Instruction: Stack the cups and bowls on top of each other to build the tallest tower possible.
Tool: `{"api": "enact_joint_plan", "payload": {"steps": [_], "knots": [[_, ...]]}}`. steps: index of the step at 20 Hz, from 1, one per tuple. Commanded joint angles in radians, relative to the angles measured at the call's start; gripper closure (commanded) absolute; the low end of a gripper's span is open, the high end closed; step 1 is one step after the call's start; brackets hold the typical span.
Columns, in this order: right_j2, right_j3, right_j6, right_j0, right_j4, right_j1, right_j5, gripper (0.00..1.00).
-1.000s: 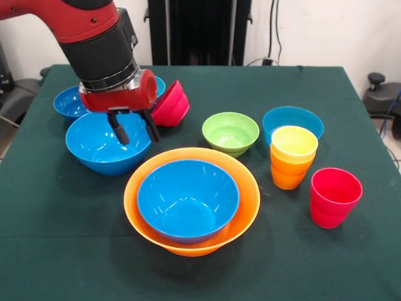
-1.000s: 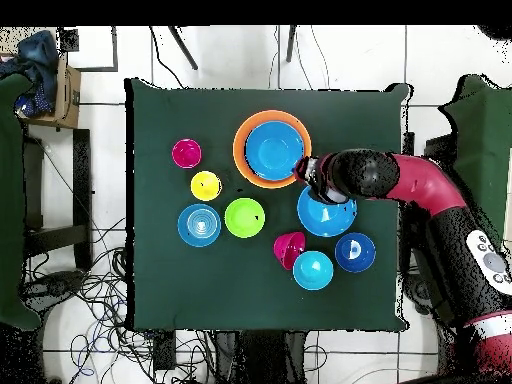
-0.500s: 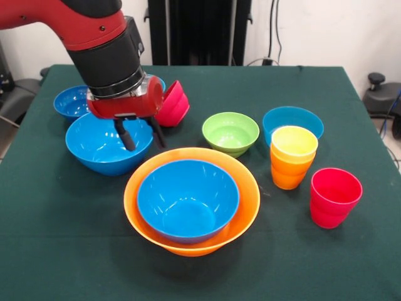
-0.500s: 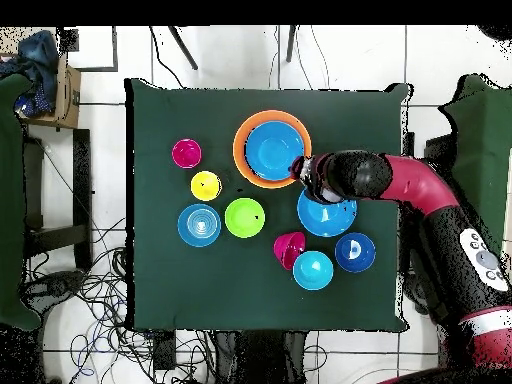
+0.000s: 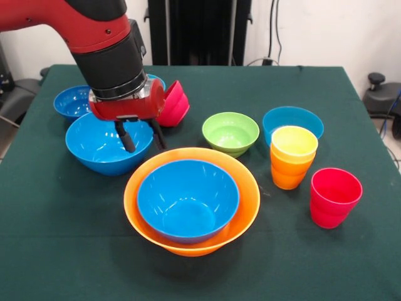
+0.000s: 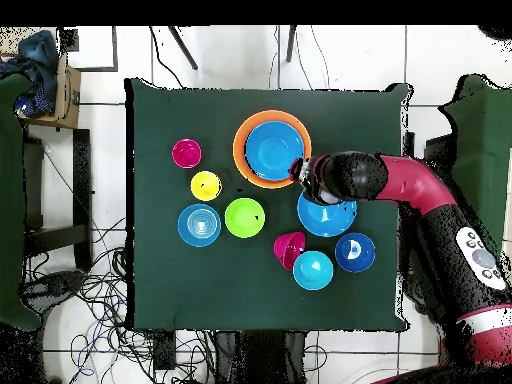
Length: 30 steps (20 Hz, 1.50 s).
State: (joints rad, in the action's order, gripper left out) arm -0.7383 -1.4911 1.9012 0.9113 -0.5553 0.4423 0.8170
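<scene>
From the front, the claw [image 5: 141, 134] hangs with its fingers apart and empty, at the rim of a large blue bowl [image 5: 103, 145]. The tower [image 5: 192, 200], blue bowl inside orange, sits near on the tabletop [image 5: 56, 238]. From overhead, the claw seems between both.

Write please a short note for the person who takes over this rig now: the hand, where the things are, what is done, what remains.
Hand: open, empty, above the right rim of the loose big blue bowl.
Done: one blue bowl sits inside the orange bowl.
Left: big blue bowl, green bowl, tipped red bowl, three small blue bowls, yellow cup in the orange cup, red cup.
</scene>
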Motion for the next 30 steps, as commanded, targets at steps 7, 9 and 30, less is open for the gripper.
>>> {"api": "enact_joint_plan", "payload": {"steps": [7,9,30], "knots": [[0.046,-0.012,-0.177,-0.044,-0.089,-0.066,-0.011,0.0],[0.048,-0.013,-0.183,-0.043,-0.093,-0.068,-0.008,0.0],[0.049,-0.019,-0.204,-0.037,-0.131,-0.075,0.01,0.0]]}}
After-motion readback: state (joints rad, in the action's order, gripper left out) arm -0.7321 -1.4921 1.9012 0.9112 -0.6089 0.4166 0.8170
